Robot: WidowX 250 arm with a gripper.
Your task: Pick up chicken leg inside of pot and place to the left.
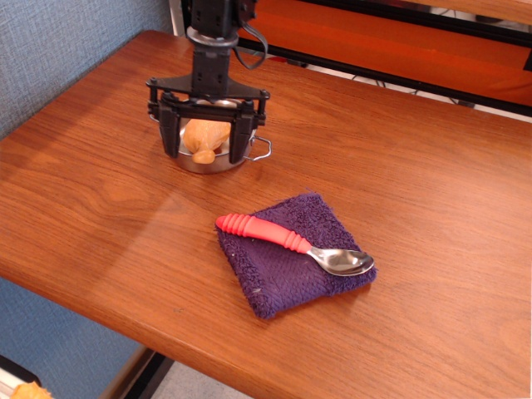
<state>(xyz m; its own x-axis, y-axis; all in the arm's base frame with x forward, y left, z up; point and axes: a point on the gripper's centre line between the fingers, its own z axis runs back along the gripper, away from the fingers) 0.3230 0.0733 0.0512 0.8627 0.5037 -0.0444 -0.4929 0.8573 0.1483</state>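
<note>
The tan-orange chicken leg (204, 136) lies inside the small shiny steel pot (218, 163) at the back left of the wooden table, its knobbed bone end pointing toward the front. My black gripper (205, 140) hangs straight down over the pot. Its jaws are open and stand on either side of the chicken leg, the left finger (171, 133) and right finger (239, 137) reaching down to the pot's rim. I cannot tell whether the fingers touch the leg. One wire loop handle (261, 150) sticks out on the pot's right.
A purple cloth (293, 253) lies in the middle front of the table with a red-handled metal spoon (291, 243) on top. Bare wood table (91, 174) lies left of the pot. An orange and black frame (399, 41) runs along the back edge.
</note>
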